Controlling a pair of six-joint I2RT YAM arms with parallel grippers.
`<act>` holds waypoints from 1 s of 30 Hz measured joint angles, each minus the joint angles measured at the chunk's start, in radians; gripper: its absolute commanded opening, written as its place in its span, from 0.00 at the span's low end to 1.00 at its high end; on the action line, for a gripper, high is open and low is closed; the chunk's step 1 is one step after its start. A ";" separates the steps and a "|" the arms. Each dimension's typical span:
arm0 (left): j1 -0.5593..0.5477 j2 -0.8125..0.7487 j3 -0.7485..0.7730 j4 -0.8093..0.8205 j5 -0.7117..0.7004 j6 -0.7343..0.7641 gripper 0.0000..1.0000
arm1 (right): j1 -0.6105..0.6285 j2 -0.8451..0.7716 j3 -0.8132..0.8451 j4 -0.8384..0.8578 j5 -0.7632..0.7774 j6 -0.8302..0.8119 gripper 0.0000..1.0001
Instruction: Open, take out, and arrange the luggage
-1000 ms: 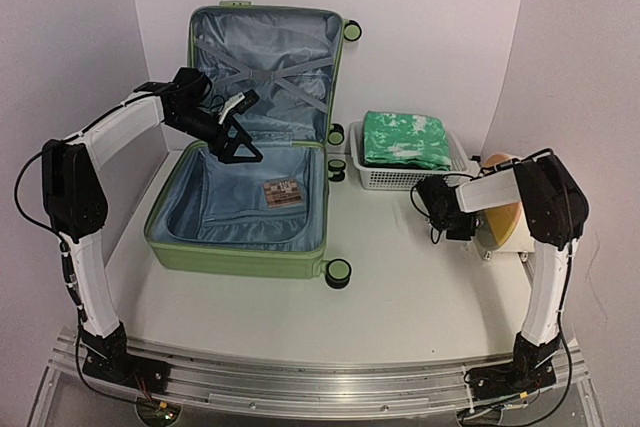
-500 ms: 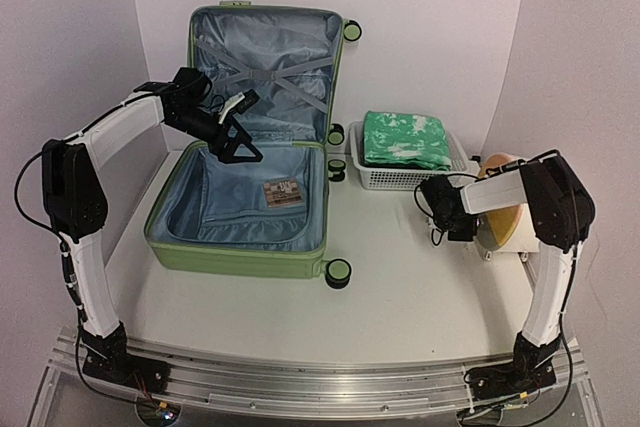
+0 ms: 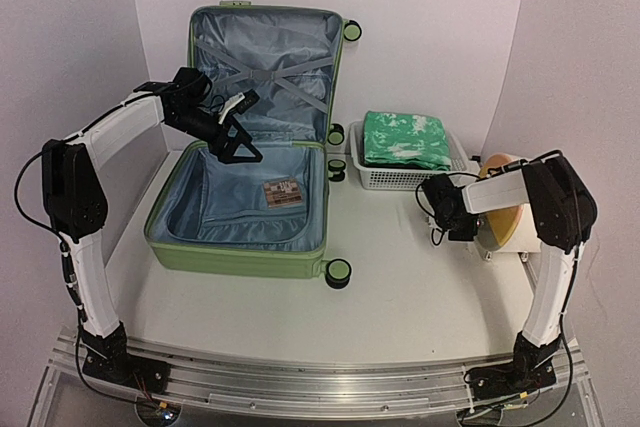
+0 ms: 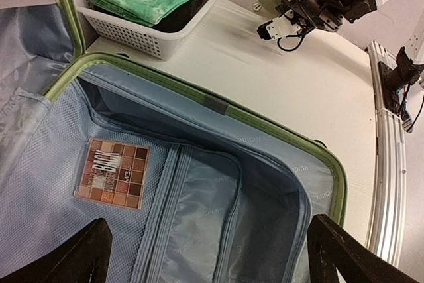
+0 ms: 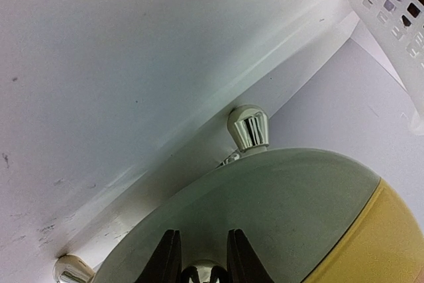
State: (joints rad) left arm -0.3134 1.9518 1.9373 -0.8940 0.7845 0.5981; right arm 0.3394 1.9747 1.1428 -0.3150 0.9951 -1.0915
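Top external view: the open suitcase (image 3: 235, 259) lies left on the table (image 3: 400, 297), long axis twelve to six, under the wide-open left gripper (image 3: 240, 155), a palette (image 3: 283, 193) at its five o'clock; the right gripper (image 5: 202, 260) pinches a distant knob (image 5: 203, 275).

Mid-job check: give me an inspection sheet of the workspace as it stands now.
Surface: white table, no spills seen.
Job's things: suitcase open, lid upright; palette lying in its lower half.
Clutter: basket holding folded green cloth; disc on edge, far right.
Claws: left claw open, empty, above suitcase; right claw shut on a chrome knob at the disc.
Cables: black cable loops by right wrist.
Surroundings: pale walls; metal rail at near edge.
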 measured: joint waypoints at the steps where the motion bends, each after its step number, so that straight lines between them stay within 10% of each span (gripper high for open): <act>1: 0.000 0.000 0.000 0.000 0.000 0.001 1.00 | 0.005 0.000 0.000 0.000 0.000 0.000 0.00; 22: 0.000 0.001 0.006 0.000 -0.002 0.005 1.00 | 0.176 0.136 0.237 -0.032 0.051 -0.003 0.00; 30: 0.000 0.001 0.006 -0.001 -0.003 0.005 1.00 | 0.201 0.145 0.330 -0.054 0.027 0.125 0.41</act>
State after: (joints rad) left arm -0.3130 1.9526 1.9434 -0.8948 0.7816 0.6033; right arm 0.5399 2.1201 1.4732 -0.3693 1.0216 -0.9661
